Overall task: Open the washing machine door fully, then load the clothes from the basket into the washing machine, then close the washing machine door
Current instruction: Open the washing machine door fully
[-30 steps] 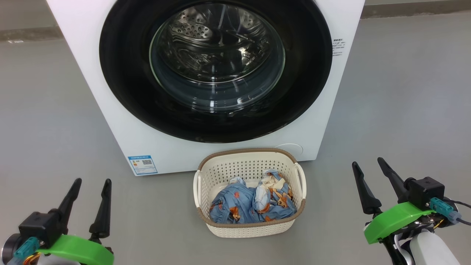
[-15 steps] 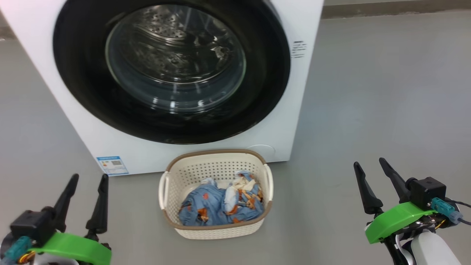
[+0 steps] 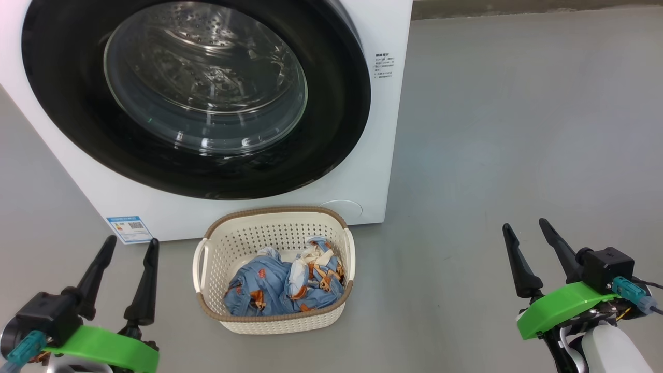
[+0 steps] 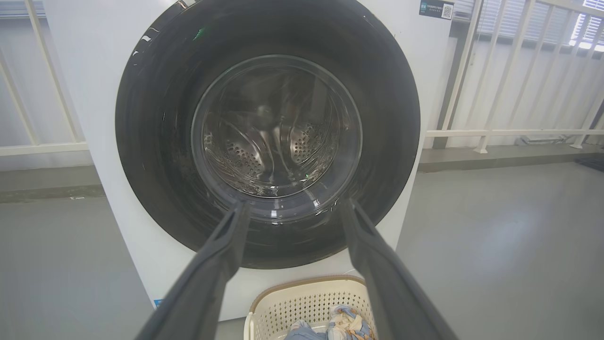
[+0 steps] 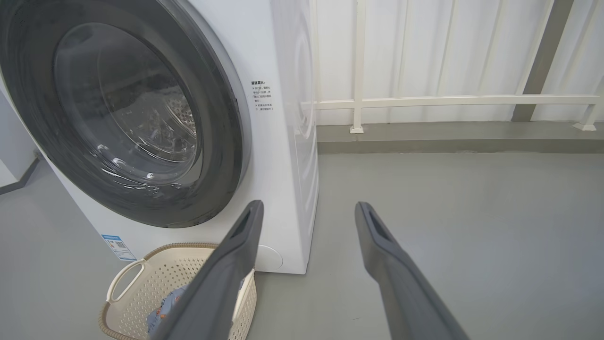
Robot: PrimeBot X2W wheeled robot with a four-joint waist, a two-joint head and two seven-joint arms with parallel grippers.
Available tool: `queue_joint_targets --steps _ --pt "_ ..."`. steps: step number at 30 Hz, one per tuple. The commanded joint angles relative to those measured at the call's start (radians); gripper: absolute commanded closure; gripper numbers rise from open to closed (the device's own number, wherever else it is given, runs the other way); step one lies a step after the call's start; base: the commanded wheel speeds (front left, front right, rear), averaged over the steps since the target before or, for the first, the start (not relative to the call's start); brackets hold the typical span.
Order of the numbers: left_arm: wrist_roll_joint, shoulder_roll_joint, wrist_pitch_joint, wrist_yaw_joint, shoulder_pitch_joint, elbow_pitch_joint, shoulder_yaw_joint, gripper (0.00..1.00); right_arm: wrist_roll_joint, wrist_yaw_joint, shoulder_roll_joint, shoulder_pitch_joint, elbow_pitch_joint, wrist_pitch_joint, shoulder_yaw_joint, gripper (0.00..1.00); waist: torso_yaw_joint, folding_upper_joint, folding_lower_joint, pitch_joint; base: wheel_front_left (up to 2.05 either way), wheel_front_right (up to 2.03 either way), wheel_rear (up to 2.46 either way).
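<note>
With washing machine door [image 3: 336,103] shut; clothes [image 3: 282,290] heaped in basket [image 3: 279,326] (on the floor [image 3: 518,129], just before the washing machine [image 3: 373,155]); left pincer [image 3: 132,241] and right pincer [image 3: 524,224] both spread wide, empty.

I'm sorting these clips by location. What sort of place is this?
Likely a bare laundry corner or balcony, hard to say which: a white front-loading washing machine on a grey floor, a basket of clothes before it, white railings behind.

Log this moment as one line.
door: shut | clothes: in basket | left pincer: open, empty | right pincer: open, empty
</note>
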Motion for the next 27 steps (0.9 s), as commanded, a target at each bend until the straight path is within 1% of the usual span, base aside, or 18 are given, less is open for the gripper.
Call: queue_joint_targets --steps 1,6,27 --pt "0.003 0.029 -0.006 -0.002 -0.034 -0.026 0.035 0.0 -0.005 0.01 0.0 -0.027 -0.029 -0.012 0.018 0.0 0.002 0.0 0.0 -0.001 0.0 0.0 0.0" --pt "-0.007 0.031 -0.006 -0.002 -0.03 -0.021 0.025 0.0 -0.006 0.01 -0.001 -0.022 -0.027 -0.012 0.014 0.0 0.003 0.0 0.0 -0.005 0.0 0.0 0.0" --pt "-0.013 0.028 -0.006 -0.002 -0.02 -0.025 0.034 0.0 -0.006 0.01 0.011 -0.028 -0.02 -0.012 0.005 0.0 0.006 0.0 0.0 -0.004 0.0 0.0 0.0"
